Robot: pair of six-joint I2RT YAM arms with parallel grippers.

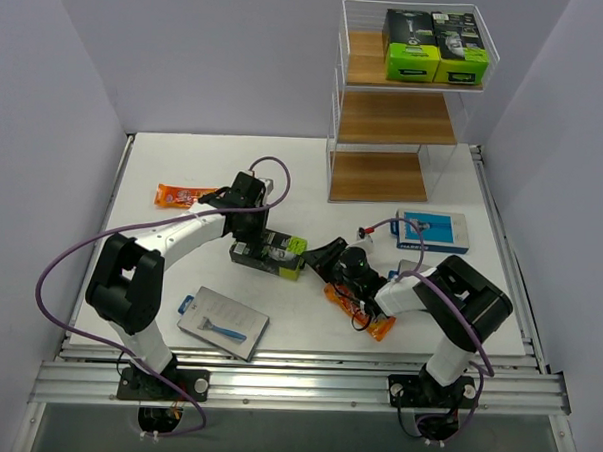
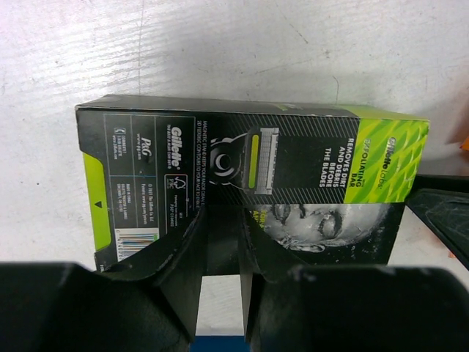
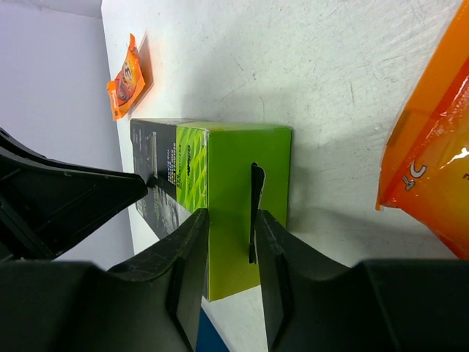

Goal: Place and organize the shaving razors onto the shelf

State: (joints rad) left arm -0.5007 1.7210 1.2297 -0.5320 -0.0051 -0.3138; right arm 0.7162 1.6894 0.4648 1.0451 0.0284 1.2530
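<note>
Now, with our left gripper [image 2: 223, 242] part open over the black-and-lime box [image 2: 293, 158], which lies flat well in front of the shelf [image 1: 394, 120], we should centre the right gripper [image 3: 231, 249], jaws slightly spread, over its hang tab [image 3: 253, 191] before squeezing.

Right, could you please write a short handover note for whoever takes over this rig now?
Left gripper: part open over the black-and-lime-green razor box lying on the white table.
Right gripper: jaws slightly apart at that box's lime end, nothing clamped.
Done: two matching boxes on the top tier of the wooden shelf.
Left: this box, three blue-grey razor cards and two glossy orange packets, all on the table.
</note>
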